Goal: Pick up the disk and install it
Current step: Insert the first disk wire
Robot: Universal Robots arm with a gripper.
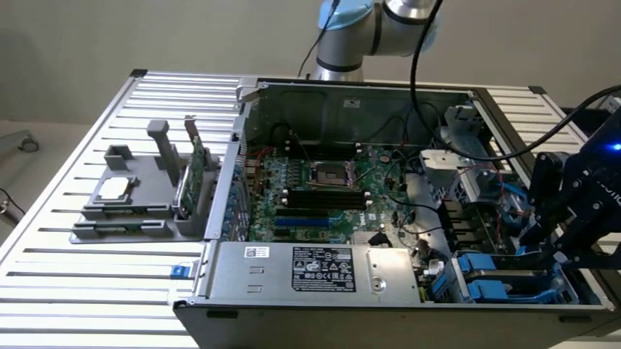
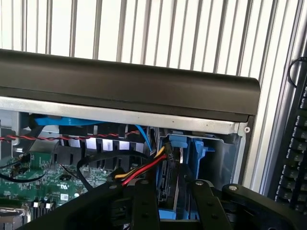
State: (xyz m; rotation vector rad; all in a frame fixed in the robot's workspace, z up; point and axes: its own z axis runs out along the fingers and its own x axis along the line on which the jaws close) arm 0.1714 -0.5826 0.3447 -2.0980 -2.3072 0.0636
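The disk (image 2: 167, 178) stands on edge in the drive bay at the computer case's front corner, dark along its edge, with its blue carrier (image 2: 192, 151) beside it. My gripper (image 2: 173, 186) reaches down into that bay, a black finger (image 2: 144, 199) on each side of the disk, not yet shut on it. In the exterior view the gripper (image 1: 545, 251) hangs at the right, just above the blue carriers (image 1: 485, 280) of the bay.
Red, yellow and black power cables (image 2: 139, 170) run right beside the disk. The case's black front edge (image 2: 124, 86) lies just beyond the bay. A grey fixture (image 1: 136, 211) on the slatted table holds a square chip (image 1: 115, 189) and a green card (image 1: 199, 171). A keyboard (image 2: 292, 143) lies outside the case.
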